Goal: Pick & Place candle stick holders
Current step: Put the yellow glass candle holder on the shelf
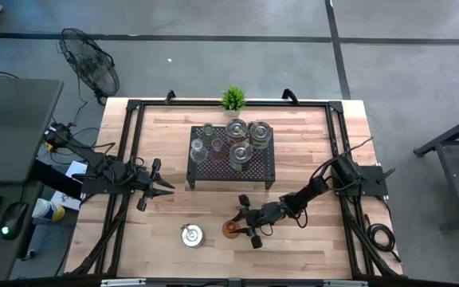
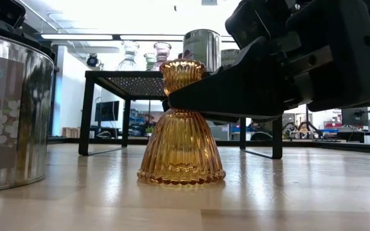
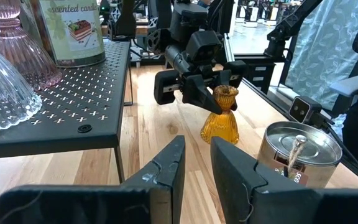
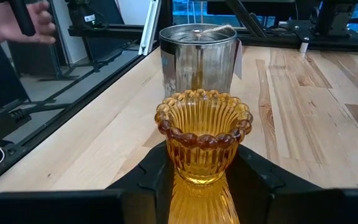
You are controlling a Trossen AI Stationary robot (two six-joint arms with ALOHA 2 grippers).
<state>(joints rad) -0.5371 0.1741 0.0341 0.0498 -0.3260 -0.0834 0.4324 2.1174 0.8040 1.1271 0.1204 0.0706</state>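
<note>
An amber ribbed glass candle stick holder (image 1: 229,229) stands upright on its flared base on the wooden table, near the front edge. My right gripper (image 4: 202,169) reaches it from the table's right and is shut on it. The other candle stick holders, clear, pink and green, stand on the black perforated rack (image 1: 213,169) at the table's middle. My left gripper (image 3: 196,168) waits at the table's left side, pointing level toward the rack, with a narrow gap between its fingers and nothing in it. My right gripper pinches the amber holder at its narrow waist (image 4: 201,179), just under the beaded cup, one finger on each side. The fingers (image 2: 236,86) come in almost level from the table's right. The holder stays upright with its base (image 2: 181,174) on the table.
A silver tin candle (image 1: 191,235) stands on the table left of the amber holder, a short way off. A small green plant (image 1: 233,99) sits at the far edge behind the rack. A person's hand (image 4: 17,22) shows beyond the table's front edge.
</note>
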